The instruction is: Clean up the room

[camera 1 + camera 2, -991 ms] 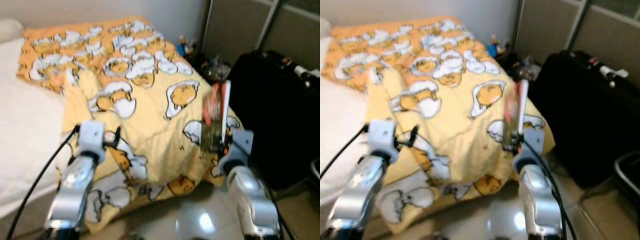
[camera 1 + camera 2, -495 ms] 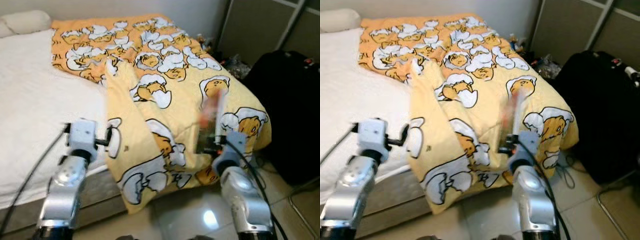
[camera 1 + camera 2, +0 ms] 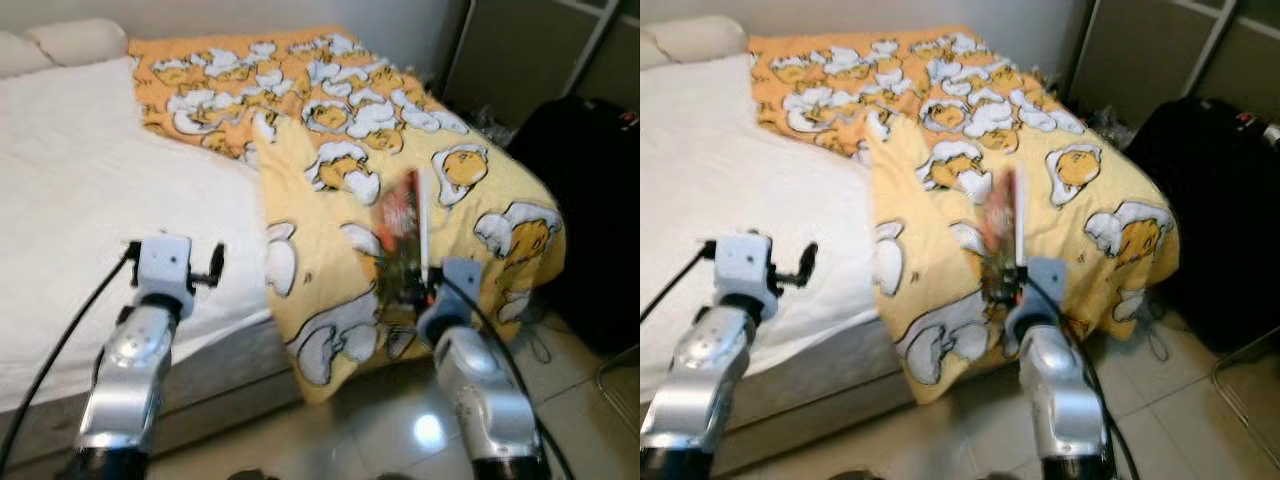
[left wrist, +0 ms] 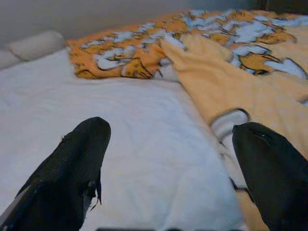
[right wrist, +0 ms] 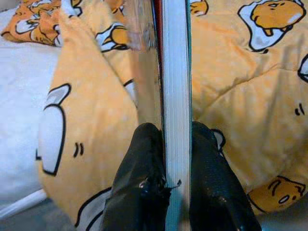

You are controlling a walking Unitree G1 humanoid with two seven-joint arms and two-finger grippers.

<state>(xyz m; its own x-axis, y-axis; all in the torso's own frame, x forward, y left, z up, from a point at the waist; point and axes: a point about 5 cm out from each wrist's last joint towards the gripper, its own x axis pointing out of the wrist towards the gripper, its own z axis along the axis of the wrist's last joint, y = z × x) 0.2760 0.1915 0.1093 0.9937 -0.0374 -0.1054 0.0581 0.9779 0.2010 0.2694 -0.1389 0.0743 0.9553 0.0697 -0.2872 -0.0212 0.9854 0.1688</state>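
a bed (image 3: pixel 90 210) with a white sheet spans the scene from 9 o'clock to the centre. two pale pillows (image 3: pixel 75 40) lie at its 11 o'clock end. a yellow-orange quilt (image 3: pixel 400 140) with egg-cartoon prints lies on it from 12 to 3 o'clock, draping over the foot edge toward the tiled floor (image 3: pixel 380 440).

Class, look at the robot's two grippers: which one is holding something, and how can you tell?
The right gripper: its black fingers pinch a thin book upright over the yellow blanket. The left gripper hangs open over the white sheet.
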